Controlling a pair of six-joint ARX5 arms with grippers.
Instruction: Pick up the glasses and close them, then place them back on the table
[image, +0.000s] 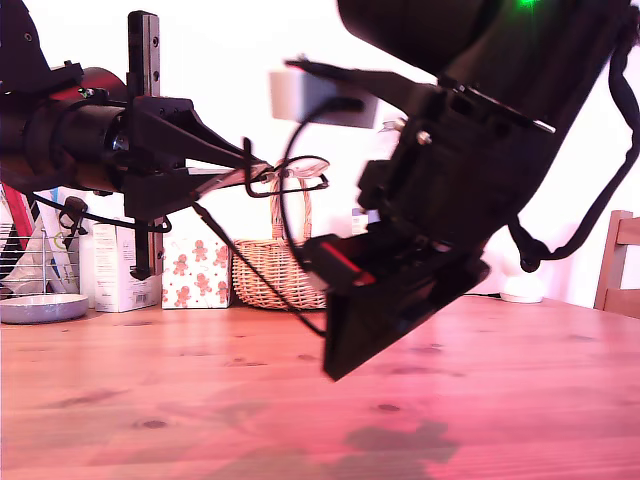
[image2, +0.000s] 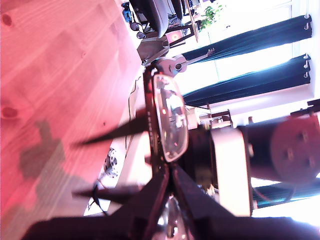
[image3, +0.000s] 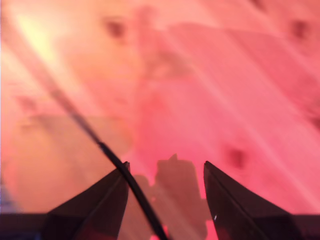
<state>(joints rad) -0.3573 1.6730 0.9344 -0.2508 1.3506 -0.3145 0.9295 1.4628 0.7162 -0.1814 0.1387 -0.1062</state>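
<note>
The glasses (image: 300, 182) hang well above the table (image: 520, 400), held by the frame in my first gripper (image: 262, 170), which is shut on them at the exterior view's left. Close up, one clear lens (image2: 170, 120) stands just past the closed fingertips of that gripper (image2: 169, 171). One slim temple arm (image: 250, 265) swings down and toward the exterior view's right, reaching my second gripper (image: 338, 360). That second gripper (image3: 164, 167) is open and tilted down at the tabletop (image3: 240, 90). The thin temple (image3: 112, 157) runs between its fingers, close to one of them.
Along the back of the table stand a wicker basket (image: 268, 272), a gingerbread-print box (image: 195, 270), a white carton (image: 118, 265) and a grey plate (image: 40, 307). A wooden chair (image: 622, 262) shows at the exterior view's right edge.
</note>
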